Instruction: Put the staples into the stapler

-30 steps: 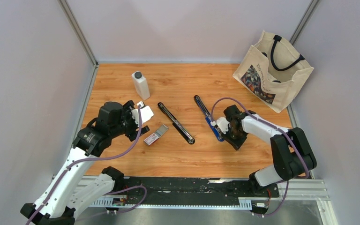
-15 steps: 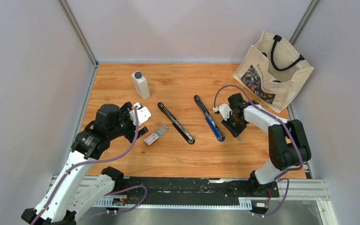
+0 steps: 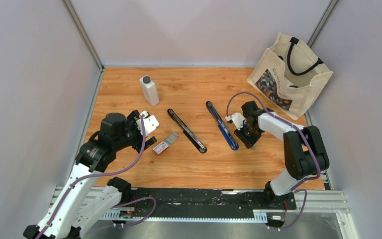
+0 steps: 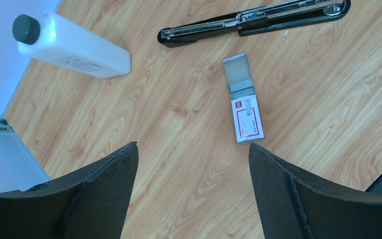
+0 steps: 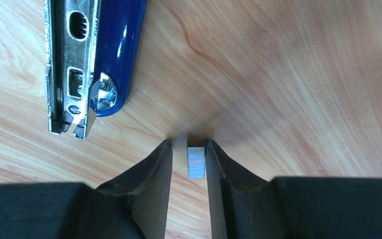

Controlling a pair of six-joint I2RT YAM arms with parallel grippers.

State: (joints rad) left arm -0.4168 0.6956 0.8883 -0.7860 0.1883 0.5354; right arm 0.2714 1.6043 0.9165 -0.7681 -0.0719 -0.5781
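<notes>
The staples box [image 4: 243, 107], white and red with its grey tray slid out, lies flat on the wood [image 3: 165, 143]. My left gripper [image 4: 193, 147] hovers open just left of it, empty [image 3: 151, 122]. A black stapler [image 3: 186, 130] lies opened flat beside the box. The blue stapler [image 5: 119, 50] lies open with its metal magazine [image 5: 72, 64] showing [image 3: 222, 125]. My right gripper [image 5: 188, 144] is down at the table right of the blue stapler's near end [image 3: 248, 139]. A short strip of staples [image 5: 196, 162] sits between its jaws against the right finger, with a gap to the left finger.
A white bottle with a dark cap [image 3: 149, 90] stands at the back left, also in the left wrist view [image 4: 74, 45]. A canvas tote bag [image 3: 289, 74] leans at the back right corner. Grey walls close in both sides of the table.
My right gripper has moved slightly toward the back beside the blue stapler and its jaws have parted a little. My left arm drew back slightly, still open.
</notes>
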